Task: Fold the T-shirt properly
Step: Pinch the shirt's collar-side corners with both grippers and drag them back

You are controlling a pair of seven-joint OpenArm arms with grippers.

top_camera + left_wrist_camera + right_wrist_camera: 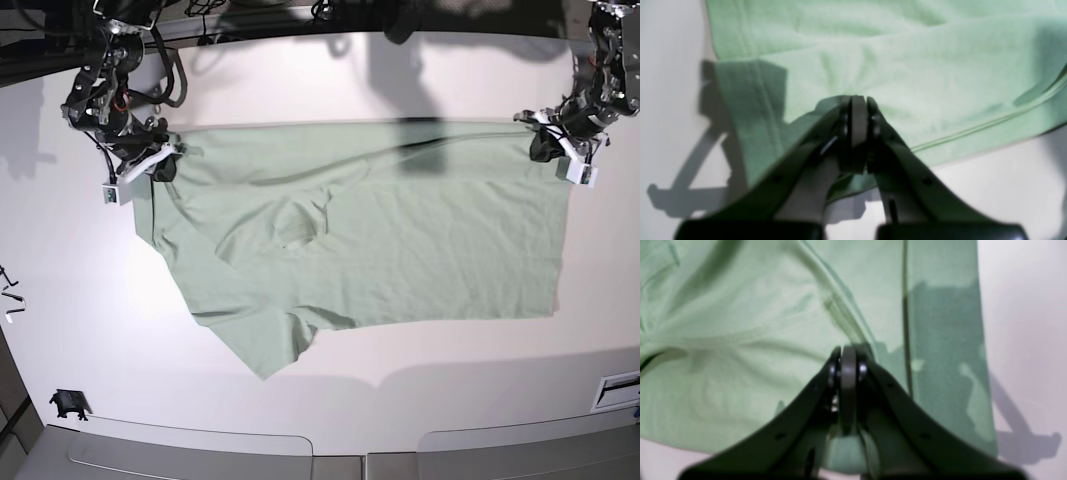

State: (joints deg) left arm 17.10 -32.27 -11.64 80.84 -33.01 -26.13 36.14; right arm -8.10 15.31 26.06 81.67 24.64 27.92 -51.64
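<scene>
The pale mint-green T-shirt [400,250] lies spread and wrinkled on the white table [100,330], with its far edge stretched between both grippers. The collar [300,228] is left of centre and a sleeve [265,345] points toward the front. My right gripper [160,162] is shut on the shirt's far left corner; in the right wrist view the jaws [848,351] are closed with fabric [740,340] around them. My left gripper [548,146] is shut on the far right corner; the left wrist view shows its closed tips [858,100] on the hemmed fabric [907,66].
A small black object [68,403] sits near the table's front left corner. A small white item [8,305] lies at the left edge. A white plate [615,390] shows at the front right. Cables [180,70] hang at the back left.
</scene>
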